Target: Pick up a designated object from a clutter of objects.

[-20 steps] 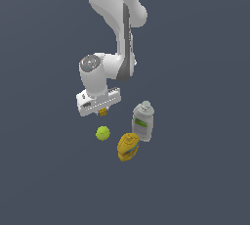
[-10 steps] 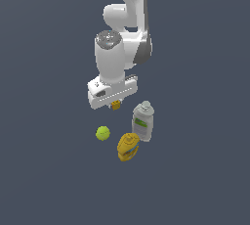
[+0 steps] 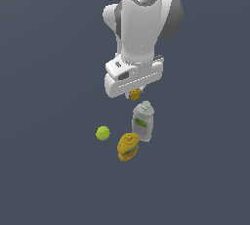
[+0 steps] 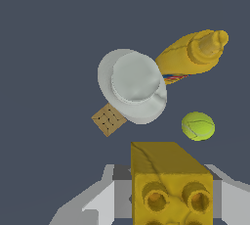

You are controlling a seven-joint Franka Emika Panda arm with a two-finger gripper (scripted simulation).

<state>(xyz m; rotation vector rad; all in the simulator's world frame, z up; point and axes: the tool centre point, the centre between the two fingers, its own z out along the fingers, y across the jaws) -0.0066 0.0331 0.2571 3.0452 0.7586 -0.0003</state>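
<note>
Block (image 3: pixel 135 94) in pincer (image 3: pixel 134 93) above bottle (image 3: pixel 143 123); container (image 3: pixel 127 146) between bottle and ball (image 3: pixel 102 133).

The arm (image 3: pixel 141 23) looks like smooth white plastic with a soft sheen, its joint shells dark grey. The block (image 4: pixel 171 182) reads as hard moulded plastic — matt orange-yellow, with round studs. The ball (image 4: pixel 197 125) has a felt-like, fuzzy yellow-green surface with a seam line. The bottle (image 4: pixel 132 84) looks like smooth grey-white plastic; its label (image 3: pixel 142 126) is green and flat. The container (image 4: pixel 195 53) seems glossy yellow plastic. The ground (image 3: pixel 49 170) is flat, matt slate-blue.
</note>
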